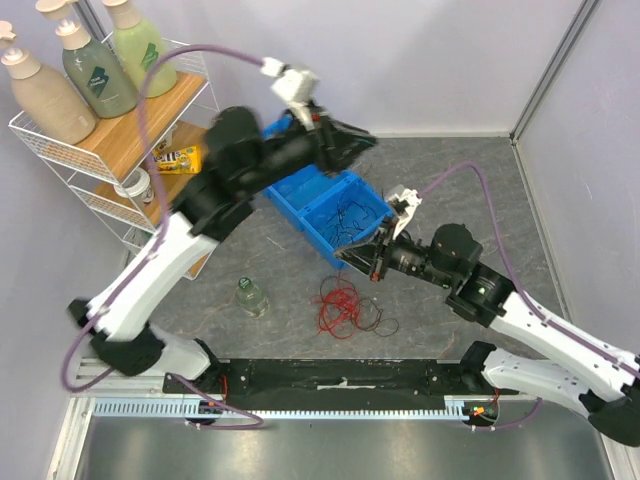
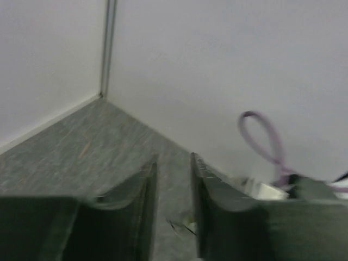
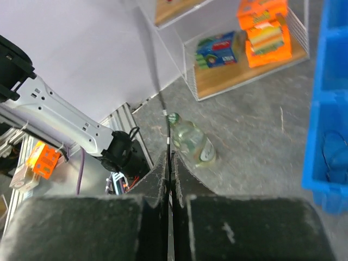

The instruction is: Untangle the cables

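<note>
the red and black cables [image 1: 345,305] lie heaped on the table just base-side of the right gripper [image 1: 352,262], the nearer one, its fingers clenched on what looks like a thin black strand [image 3: 161,103]; the left gripper [image 1: 368,138], parted a crack and empty, hangs well apart
</note>
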You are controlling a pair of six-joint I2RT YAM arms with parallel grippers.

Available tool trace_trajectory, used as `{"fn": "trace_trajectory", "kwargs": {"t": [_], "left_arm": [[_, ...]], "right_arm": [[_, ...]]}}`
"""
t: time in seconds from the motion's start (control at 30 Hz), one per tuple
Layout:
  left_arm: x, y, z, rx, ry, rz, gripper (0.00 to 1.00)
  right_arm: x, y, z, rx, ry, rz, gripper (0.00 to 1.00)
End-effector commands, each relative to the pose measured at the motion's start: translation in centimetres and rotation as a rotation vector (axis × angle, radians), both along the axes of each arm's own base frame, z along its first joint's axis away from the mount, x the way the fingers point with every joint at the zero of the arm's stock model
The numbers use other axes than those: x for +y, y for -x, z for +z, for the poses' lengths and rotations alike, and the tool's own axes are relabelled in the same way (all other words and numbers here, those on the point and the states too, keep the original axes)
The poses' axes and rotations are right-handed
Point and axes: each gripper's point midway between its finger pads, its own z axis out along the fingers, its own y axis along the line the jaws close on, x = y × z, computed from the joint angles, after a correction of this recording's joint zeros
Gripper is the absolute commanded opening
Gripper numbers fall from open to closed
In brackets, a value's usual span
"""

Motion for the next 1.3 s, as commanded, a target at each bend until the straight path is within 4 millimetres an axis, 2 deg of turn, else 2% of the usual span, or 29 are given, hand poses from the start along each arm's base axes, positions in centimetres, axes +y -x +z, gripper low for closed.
{"fn": "trace_trajectory", "kwargs": {"t": [0.0,0.03,0.07,0.1,0.23,0.37,0.4,0.53,0.6,0.7,0.8,0.87,0.93,1.07,1.27], "left_arm": [[-4.8,-5.6,-10.7,0.189,-0.286,0.026,0.6],[-5.3,-6.7,-12.1,0.228,-0.33,0.044,0.68],[-5.7,-7.5,-14.1,0.277,-0.39,0.057,0.88],[-5.8,-7.7,-14.4,0.29,-0.415,0.058,0.94],[-4.1,-6.6,-13.5,0.249,-0.399,0.073,0.95],[-0.2,-5.1,-13.0,0.187,-0.362,0.163,0.96],[0.8,-4.7,-13.9,0.189,-0.366,0.186,0.96],[4.0,-1.5,-12.2,0.117,-0.272,0.189,0.99],[5.4,-0.1,-12.1,0.088,-0.235,0.187,0.99],[6.5,1.9,-13.2,0.047,-0.195,0.153,0.97],[5.7,2.9,-16.0,0.056,-0.153,0.088,0.77],[4.4,4.0,-17.7,0.066,-0.144,-0.008,0.64],[2.9,4.8,-18.2,0.033,-0.116,-0.08,0.58],[1.1,4.4,-20.2,0.021,-0.125,-0.098,0.62],[-0.8,4.5,-20.9,0.127,-0.073,-0.14,0.72]], "right_arm": [[-3.8,-1.2,-1.5,0.125,-0.016,-0.228,0.0],[-4.6,-1.5,-2.0,0.147,-0.002,-0.272,0.0],[-5.3,-1.9,-2.4,0.166,0.012,-0.312,0.0],[-5.9,-2.6,-2.4,0.175,0.021,-0.364,0.0],[-7.8,-4.6,-2.0,0.187,0.076,-0.491,0.0],[-9.5,-6.3,-0.3,0.151,0.115,-0.586,0.0],[-10.0,-6.9,0.0,0.147,0.124,-0.614,0.0],[-11.4,-8.0,1.9,0.112,0.125,-0.672,0.0],[-12.0,-8.3,2.9,0.094,0.113,-0.694,0.0],[-12.7,-8.5,5.4,0.061,0.068,-0.715,0.0],[-12.5,-8.4,7.4,0.031,0.036,-0.698,0.0],[-12.2,-8.2,8.2,0.019,0.024,-0.677,0.0],[-11.9,-8.0,8.7,0.012,0.016,-0.658,0.0],[-11.3,-7.5,8.8,0.015,0.012,-0.615,0.0],[-11.4,-7.3,8.6,0.031,-0.008,-0.617,0.0]]}}
